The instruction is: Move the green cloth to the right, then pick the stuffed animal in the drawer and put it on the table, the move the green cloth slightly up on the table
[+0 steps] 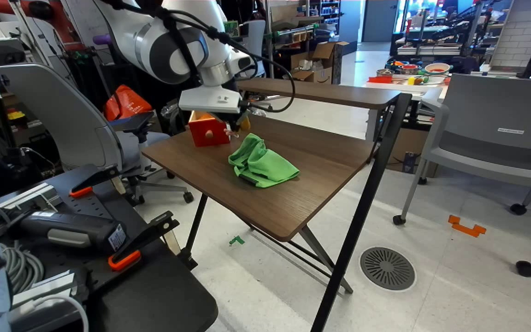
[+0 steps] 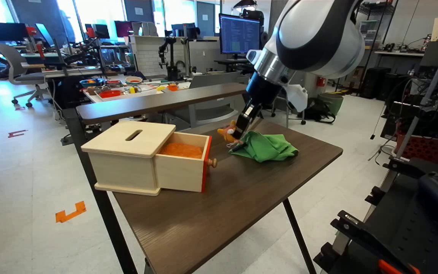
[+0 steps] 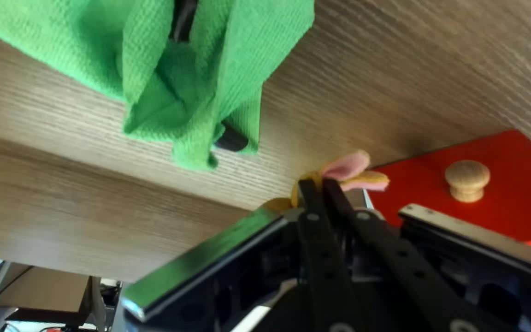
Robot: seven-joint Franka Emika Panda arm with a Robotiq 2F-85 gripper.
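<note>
The hand pinches the stuffed animal between its nearly touching fingers.

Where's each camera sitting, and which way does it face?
In an exterior view: off the table, facing down over the green cloth toward the drawer front; arm top left.
In an exterior view: nearer the wooden box, facing past it toward the cloth; arm top right.
Wrist view: on the arm, facing down at cloth and drawer front; gripper bottom right.
Both exterior views share table, cloth, arm.
</note>
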